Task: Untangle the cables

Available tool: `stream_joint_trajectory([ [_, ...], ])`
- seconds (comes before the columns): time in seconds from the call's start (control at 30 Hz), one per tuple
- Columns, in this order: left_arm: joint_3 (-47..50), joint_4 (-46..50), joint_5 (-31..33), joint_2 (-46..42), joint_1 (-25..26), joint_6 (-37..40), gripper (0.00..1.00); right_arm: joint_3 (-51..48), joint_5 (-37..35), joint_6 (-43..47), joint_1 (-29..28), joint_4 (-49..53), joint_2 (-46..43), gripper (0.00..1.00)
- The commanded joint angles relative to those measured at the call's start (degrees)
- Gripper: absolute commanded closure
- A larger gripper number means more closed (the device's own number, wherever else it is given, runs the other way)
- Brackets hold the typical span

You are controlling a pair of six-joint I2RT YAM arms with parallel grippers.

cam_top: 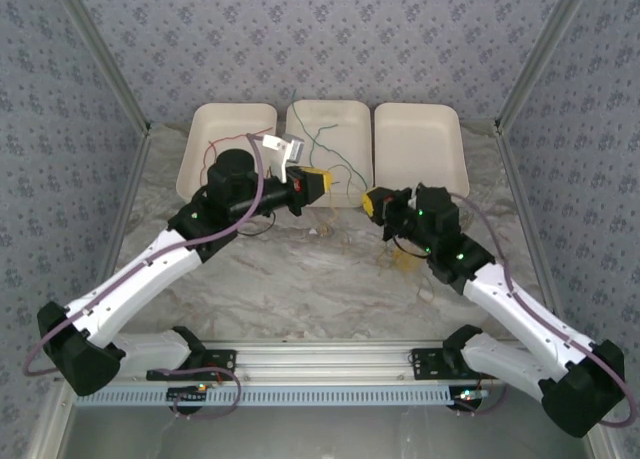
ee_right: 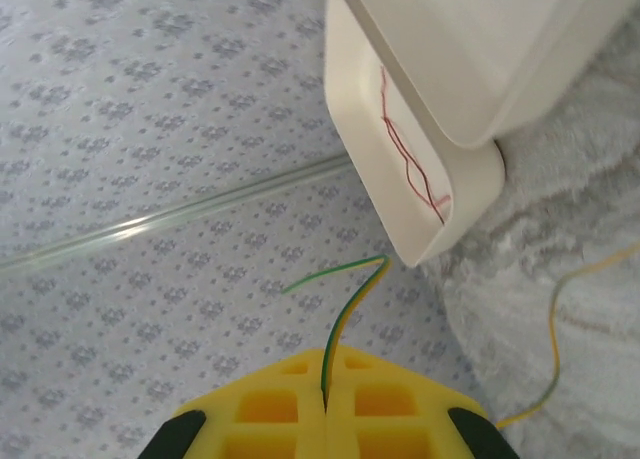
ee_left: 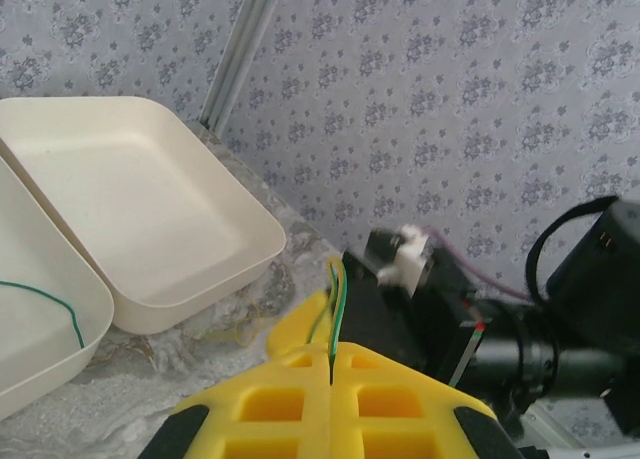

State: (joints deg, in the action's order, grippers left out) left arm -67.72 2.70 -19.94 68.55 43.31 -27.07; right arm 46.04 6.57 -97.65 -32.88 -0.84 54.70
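Observation:
My left gripper [cam_top: 316,184] hangs in front of the middle tray, shut on a green-and-yellow cable [ee_left: 340,297] that rises from between its yellow fingertips [ee_left: 300,364]. Just to its right, my right gripper [cam_top: 373,203] is shut on a green-and-yellow cable [ee_right: 350,304] as well, which bends left above the jaws. A green cable [cam_top: 335,154] lies in the middle tray [cam_top: 330,112], and a red cable [cam_top: 225,139] lies in the left tray [cam_top: 205,124]. Loose yellow cables [cam_top: 402,264] lie on the marble table under the right wrist.
Three white trays stand side by side at the back, and the right tray [cam_top: 418,119] holds nothing. Patterned walls with metal posts [cam_top: 530,69] close in the sides. The two wrists sit close together near the table's middle.

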Motion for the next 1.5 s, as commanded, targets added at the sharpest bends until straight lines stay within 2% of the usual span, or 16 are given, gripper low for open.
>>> stream_joint_trajectory([
  [0.0, 1.48, -3.51, -1.54, -1.26, 0.63, -2.23, 0.89, 9.94, -2.4, 13.66, 2.0, 6.4, -3.19, 1.0],
  [0.07, 2.91, -5.94, -2.61, -0.1, 1.17, -4.02, 0.81, 15.63, -1.93, 19.91, 3.73, 10.21, -2.88, 1.0],
  [0.27, 7.95, -12.71, -0.62, 3.51, 5.43, -8.95, 0.4, 26.42, 1.56, 30.19, 8.35, 19.97, -0.98, 1.0],
  [0.33, 10.35, -14.91, 1.21, 3.23, 7.02, -10.61, 0.33, 27.32, 2.97, 32.25, 9.87, 22.53, -1.29, 1.0],
  [0.37, 11.5, -15.53, 2.49, 2.71, 7.97, -11.02, 0.26, 27.35, 3.64, 33.15, 10.71, 23.62, -1.56, 1.0],
  [0.4, 12.41, -15.41, 4.01, 2.0, 8.87, -11.11, 0.25, 27.23, 3.93, 33.79, 11.41, 24.53, -2.08, 1.0],
  [0.53, 17.24, -13.7, 9.59, -2.39, 10.82, -12.92, 0.24, 25.3, 6.18, 35.85, 15.65, 27.61, -4.82, 1.0],
  [0.6, 19.21, -9.32, 13.82, -4.26, 10.83, -14.28, 0.24, 24.29, 8.2, 35.38, 18.59, 27.58, -5.91, 1.0],
  [0.67, 20.16, -3.04, 18.7, -4.51, 10.83, -15.44, 0.3, 23.83, 10.6, 35.01, 20.52, 27.56, -6.24, 1.0],
  [0.8, 21.95, 2.63, 24.66, -0.82, 9.76, -19.89, 0.44, 24.09, 13.22, 34.96, 21.71, 27.7, -5.66, 1.0],
  [0.87, 22.27, 2.54, 24.08, 2.62, 8.33, -22.46, 0.5, 24.36, 14.08, 35.09, 21.95, 28.08, -5.51, 1.0],
  [1.13, 18.17, -8.59, 16.28, 21.51, 7.27, -26.09, 0.57, 24.73, 15.73, 36.16, 22.66, 30.67, -6.67, 1.0],
  [1.2, 15.97, -10.37, 15.0, 25.15, 7.23, -25.41, 0.58, 24.71, 16.18, 36.13, 22.99, 31.08, -6.87, 1.0],
  [1.3, 11.42, -10.83, 13.33, 29.43, 7.24, -21.56, 0.54, 24.29, 17.17, 35.99, 23.24, 31.24, -7.36, 1.0],
  [1.47, 3.03, -4.33, 14.3, 34.58, 6.88, -15.6, 0.52, 22.97, 18.65, 35.06, 23.81, 31.15, -8.58, 1.0],
])
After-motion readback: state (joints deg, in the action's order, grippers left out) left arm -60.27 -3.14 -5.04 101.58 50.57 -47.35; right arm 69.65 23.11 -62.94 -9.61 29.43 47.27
